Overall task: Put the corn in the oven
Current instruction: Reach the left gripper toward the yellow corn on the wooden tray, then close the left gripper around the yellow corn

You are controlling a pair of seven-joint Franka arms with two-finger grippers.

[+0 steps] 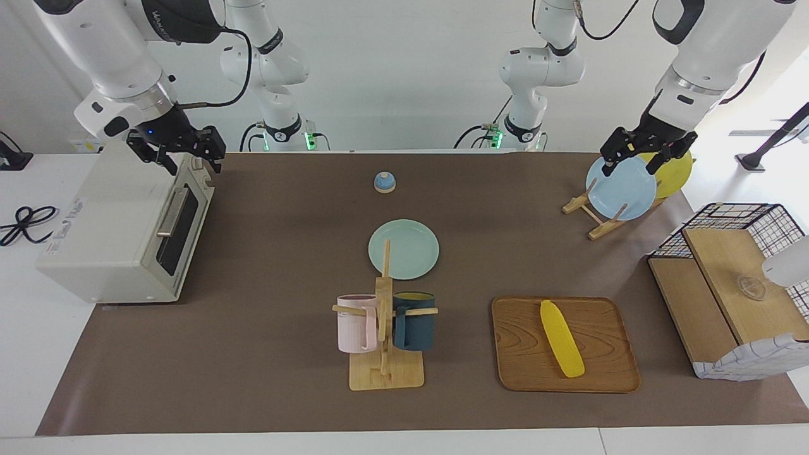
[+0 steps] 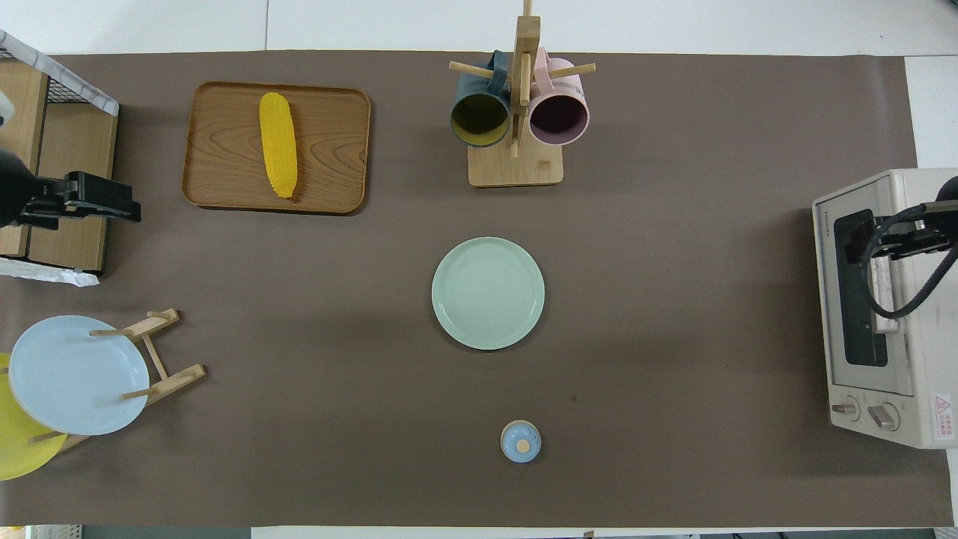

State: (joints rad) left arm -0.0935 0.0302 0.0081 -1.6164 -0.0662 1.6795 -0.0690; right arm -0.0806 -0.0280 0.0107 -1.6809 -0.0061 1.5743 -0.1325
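Corn (image 1: 561,339) — slim, ribbed, tapered — lies on grained wooden tray (image 1: 518,354); left fingers (image 1: 608,163) wide, right fingers' (image 1: 169,162) gap unclear.

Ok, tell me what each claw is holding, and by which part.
Nothing. The left claw hangs empty near the plate rack; the right claw over the oven.

- A plain white wall (image 1: 411,76) stands past the robots' end of the table.
- The table (image 1: 19,354) is white, with a brown mat (image 1: 278,328) spread over most of its top.
- A black cable (image 1: 25,222) lies coiled on the bare white tabletop at the right arm's end.
- Bright daylight washes out the corner at the left arm's end.
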